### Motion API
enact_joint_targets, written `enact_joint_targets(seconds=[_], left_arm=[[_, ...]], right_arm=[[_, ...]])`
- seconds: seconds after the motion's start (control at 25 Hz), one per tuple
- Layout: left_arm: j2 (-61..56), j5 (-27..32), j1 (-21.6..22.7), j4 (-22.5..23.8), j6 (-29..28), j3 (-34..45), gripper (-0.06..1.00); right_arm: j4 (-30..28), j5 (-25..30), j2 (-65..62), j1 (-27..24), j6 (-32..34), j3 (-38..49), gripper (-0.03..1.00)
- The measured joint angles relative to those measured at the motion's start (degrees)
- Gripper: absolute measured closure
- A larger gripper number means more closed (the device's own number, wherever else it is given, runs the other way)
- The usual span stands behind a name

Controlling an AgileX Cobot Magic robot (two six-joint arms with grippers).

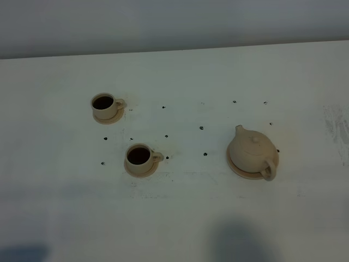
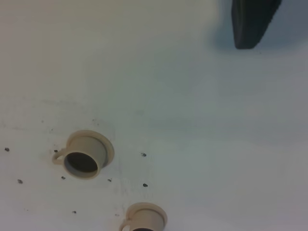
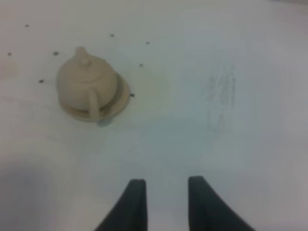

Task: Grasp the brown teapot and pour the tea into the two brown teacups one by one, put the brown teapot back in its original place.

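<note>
Right gripper (image 3: 163, 204) hanging spread and empty, well apart from the brown teapot (image 1: 252, 152) — sitting on its wide saucer (image 1: 238, 167). Two brown teacups (image 1: 103, 105) (image 1: 139, 156) holding dark tea on small saucers. Left gripper (image 2: 251, 21) — state impossible to tell.

Exterior high: looks steeply down on the white table (image 1: 180, 218), sees everything. Left wrist: high, faces down on the two small tan ceramic cups (image 2: 86, 155). Right wrist: high, faces the squat tan ceramic teapot (image 3: 86, 83). Wrist views share only the specked middle of the table; each overlaps the exterior view.
</note>
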Motion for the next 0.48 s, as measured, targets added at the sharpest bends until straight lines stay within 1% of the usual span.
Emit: enact_joint_targets(seconds=[0.12,0.36,0.48], left_arm=[[0.0,0.0,0.0,0.0,0.0,0.0,0.4],[0.0,0.0,0.0,0.0,0.0,0.0,0.4],[0.0,0.0,0.0,0.0,0.0,0.0,0.4]], right_arm=[[-0.7,0.0,-1.0,-1.8,0.8,0.1,0.76],[-1.1,0.0,-1.1,-10.5,1.0,0.1,0.77],[-1.0,0.0,-1.1,-11.8,0.8,0.1,0.77]])
